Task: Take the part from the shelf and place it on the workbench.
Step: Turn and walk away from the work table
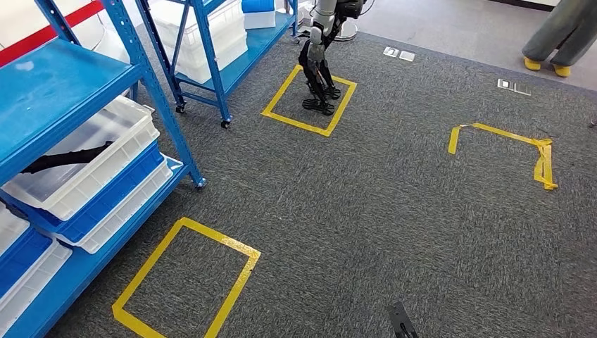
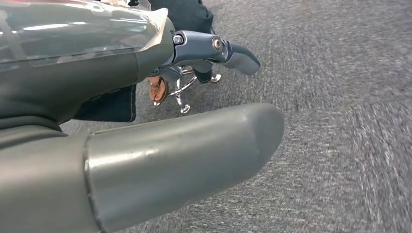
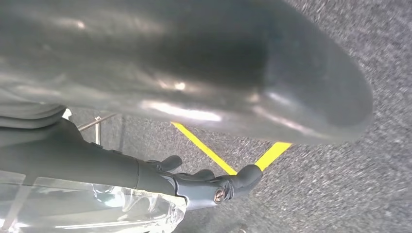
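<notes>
— Left hand (image 2: 145, 121)? Right hand (image 3: 194, 97)?
— Fingers spread, holding nothing, above grey carpet (image 1: 394, 190).
— Dark part (image 1: 67, 157)?
— Well away from both, lying in white bin (image 1: 84, 158) on blue shelf (image 1: 63, 84).

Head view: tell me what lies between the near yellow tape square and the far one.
Bare grey carpet between near square and far square.

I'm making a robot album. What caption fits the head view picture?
Blue shelf with white bins beside a yellow tape square on grey carpet.
</notes>
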Robot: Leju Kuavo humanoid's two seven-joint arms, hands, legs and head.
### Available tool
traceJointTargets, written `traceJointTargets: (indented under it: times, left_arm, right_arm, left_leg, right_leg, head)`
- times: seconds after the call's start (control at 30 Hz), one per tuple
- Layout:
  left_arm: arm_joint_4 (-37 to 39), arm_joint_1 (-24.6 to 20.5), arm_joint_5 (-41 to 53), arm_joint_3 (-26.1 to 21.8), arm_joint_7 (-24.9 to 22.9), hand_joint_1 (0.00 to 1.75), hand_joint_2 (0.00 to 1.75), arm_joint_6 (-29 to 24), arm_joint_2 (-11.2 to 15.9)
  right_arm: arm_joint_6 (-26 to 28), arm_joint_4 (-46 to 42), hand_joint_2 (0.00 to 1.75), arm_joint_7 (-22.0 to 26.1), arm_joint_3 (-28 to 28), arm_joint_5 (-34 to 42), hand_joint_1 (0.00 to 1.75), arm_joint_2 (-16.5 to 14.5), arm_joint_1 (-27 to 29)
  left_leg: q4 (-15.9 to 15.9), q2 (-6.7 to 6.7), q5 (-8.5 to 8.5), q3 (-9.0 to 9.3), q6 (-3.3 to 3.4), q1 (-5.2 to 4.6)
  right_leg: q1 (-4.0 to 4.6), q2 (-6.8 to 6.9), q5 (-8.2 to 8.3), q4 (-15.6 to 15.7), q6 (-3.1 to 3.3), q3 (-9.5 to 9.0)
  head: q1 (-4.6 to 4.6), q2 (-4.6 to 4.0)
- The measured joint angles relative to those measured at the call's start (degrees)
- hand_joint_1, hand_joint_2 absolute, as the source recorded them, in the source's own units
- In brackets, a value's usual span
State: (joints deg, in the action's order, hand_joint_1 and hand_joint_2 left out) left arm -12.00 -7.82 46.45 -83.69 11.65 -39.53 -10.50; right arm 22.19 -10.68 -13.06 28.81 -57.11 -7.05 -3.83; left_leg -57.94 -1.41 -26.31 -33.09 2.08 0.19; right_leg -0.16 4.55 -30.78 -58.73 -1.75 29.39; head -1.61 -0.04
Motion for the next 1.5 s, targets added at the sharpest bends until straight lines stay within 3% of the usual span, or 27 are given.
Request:
traceJointTargets:
  times: [0.1,0.17,0.2,0.27,0.3,0.37,0.43,0.5,0.6,0.67,0.7,0.73,0.8,0.87,0.97,1.1,1.5]
  left_arm:
    - [0.00,-0.12,-0.14,0.01,0.15,0.00,0.00,0.01,0.04]
    - [0.00,-0.09,-0.21,0.01,0.15,0.00,0.00,0.00,0.01]
    - [0.01,-0.05,-0.24,0.00,0.11,0.00,0.00,-0.01,0.01]
    - [0.02,-0.03,-0.26,0.00,0.03,0.00,0.00,-0.02,-0.01]
    - [0.02,-0.05,-0.28,0.00,-0.01,0.00,0.00,-0.02,-0.01]
    - [0.02,-0.05,-0.34,0.00,-0.04,0.00,0.00,-0.07,0.01]
    - [0.02,0.05,-0.42,-0.01,-0.08,0.00,0.00,-0.14,0.02]
    - [0.02,0.14,-0.46,-0.01,-0.12,0.00,0.00,-0.18,-0.03]
    - [0.02,0.10,-0.48,0.00,-0.13,0.00,0.00,-0.19,-0.07]
    - [0.02,0.13,-0.49,-0.01,-0.15,0.00,0.00,-0.19,-0.06]
    - [0.02,0.16,-0.49,-0.01,-0.17,0.00,0.00,-0.19,-0.06]
    - [0.02,0.18,-0.50,-0.02,-0.19,0.00,0.00,-0.20,-0.06]
    - [0.02,0.16,-0.50,-0.02,-0.20,0.00,0.00,-0.22,-0.04]
    - [0.02,0.12,-0.50,-0.02,-0.18,0.00,0.00,-0.22,-0.04]
    - [0.04,0.15,-0.51,-0.02,-0.01,0.00,0.00,-0.15,-0.09]
    - [0.04,0.15,-0.49,-0.01,0.29,0.00,0.00,0.01,-0.03]
    - [0.04,0.15,-0.40,0.00,0.22,0.00,0.00,1.23,0.01]
  right_arm:
    - [0.01,0.01,0.00,-0.01,0.00,-0.05,0.00,0.10,0.16]
    - [-0.02,0.01,0.00,-0.07,0.00,-0.27,0.00,0.25,0.31]
    - [-0.03,0.01,0.00,-0.09,0.00,-0.38,0.00,0.30,0.31]
    - [-0.09,0.01,0.00,-0.15,0.00,-0.55,0.00,0.39,0.21]
    - [-0.15,0.01,0.00,-0.19,0.00,-0.62,0.00,0.41,0.13]
    - [-0.35,0.01,0.00,-0.31,0.00,-0.84,0.00,0.41,-0.02]
    - [-0.54,0.01,0.00,-0.44,0.00,-1.04,0.00,0.38,-0.13]
    - [-0.63,0.01,0.00,-0.58,0.00,-1.18,0.00,0.33,-0.24]
    - [-0.74,0.01,0.00,-0.72,0.00,-1.34,0.00,0.36,-0.28]
    - [-0.79,0.01,0.00,-0.79,0.00,-1.36,0.00,0.37,-0.28]
    - [-0.79,0.01,0.00,-0.80,0.00,-1.38,0.00,0.37,-0.30]
    - [-0.79,0.01,0.00,-0.80,0.00,-1.42,0.00,0.37,-0.34]
    - [-0.70,0.01,0.00,-0.79,0.00,-1.54,0.00,0.35,-0.52]
    - [-0.52,0.01,0.00,-0.71,0.00,-1.63,0.00,0.34,-0.71]
    - [-0.19,0.01,0.00,-0.37,0.00,-1.51,0.00,0.45,-0.72]
    - [-0.06,0.01,0.00,0.01,0.03,-1.33,0.00,0.46,-0.70]
    - [0.08,0.01,0.00,0.59,0.24,-1.15,0.00,0.60,-0.54]
  left_leg:
    - [0.21,1.14,0.33,-0.11,0.69,0.25]
    - [0.17,2.04,0.36,-0.17,0.73,0.29]
    - [0.15,2.48,0.36,-0.12,0.70,0.33]
    - [0.06,3.36,0.32,0.02,0.45,0.44]
    - [-0.12,3.76,0.24,0.03,0.17,0.35]
    - [-0.25,4.32,0.20,-0.08,-0.50,0.15]
    - [-0.08,4.63,0.41,-0.21,-1.16,0.23]
    - [-1.34,3.84,-0.57,-0.87,-1.74,0.43]
    - [-10.92,2.24,-5.93,-5.14,-2.29,0.52]
    - [-16.28,2.15,-7.59,-7.60,-2.40,0.54]
    - [-16.00,2.05,-6.83,-7.41,-2.33,0.54]
    - [-13.53,1.87,-5.19,-6.11,-2.18,0.53]
    - [-5.58,1.07,-1.76,-1.92,-1.67,0.41]
    - [-0.88,0.55,-0.58,0.34,-1.27,0.18]
    - [-0.20,0.60,-0.52,0.41,-1.29,-0.20]
    - [-0.24,0.61,-0.56,0.34,-0.87,-0.80]
    - [-0.29,0.60,-0.48,0.28,-0.50,-0.88]
  right_leg:
    - [-0.37,-3.64,-4.48,-10.36,0.15,4.98]
    - [-0.54,-4.09,-5.64,-15.26,-0.32,7.59]
    - [-0.68,-4.13,-4.78,-14.36,-0.87,7.33]
    - [-1.18,-4.63,-1.28,-6.97,-2.16,4.11]
    - [-1.32,-5.11,0.23,-3.14,-2.42,2.45]
    - [-1.38,-5.74,1.56,0.68,-1.91,0.88]
    - [-1.24,-5.42,1.86,0.92,-0.75,0.77]
    - [-1.40,-4.95,2.23,1.10,0.19,0.67]
    - [-1.26,-3.98,2.33,1.18,1.11,0.76]
    - [-0.99,-3.24,2.25,1.15,1.21,0.77]
    - [-0.92,-2.88,2.21,1.14,1.24,0.70]
    - [-0.87,-2.62,2.17,1.14,1.26,0.60]
    - [-0.64,-2.28,2.05,1.09,1.21,0.46]
    - [-0.18,-2.04,1.88,0.96,1.00,0.62]
    - [0.16,-1.84,1.75,0.84,0.97,0.98]
    - [-0.09,-1.84,1.98,1.09,0.64,0.92]
    - [-0.20,-1.86,2.24,1.33,0.24,0.77]
  head:
    - [-0.12,0.00]
    - [-0.13,0.00]
    - [-0.13,0.00]
    - [-0.14,0.00]
    - [-0.14,0.00]
    - [-0.07,0.00]
    - [-0.01,0.00]
    - [0.06,0.00]
    - [0.24,0.00]
    - [0.24,0.00]
    - [0.24,0.00]
    - [0.24,0.00]
    - [0.23,0.00]
    - [0.19,0.00]
    - [0.13,0.00]
    - [0.15,0.00]
    - [0.16,0.00]
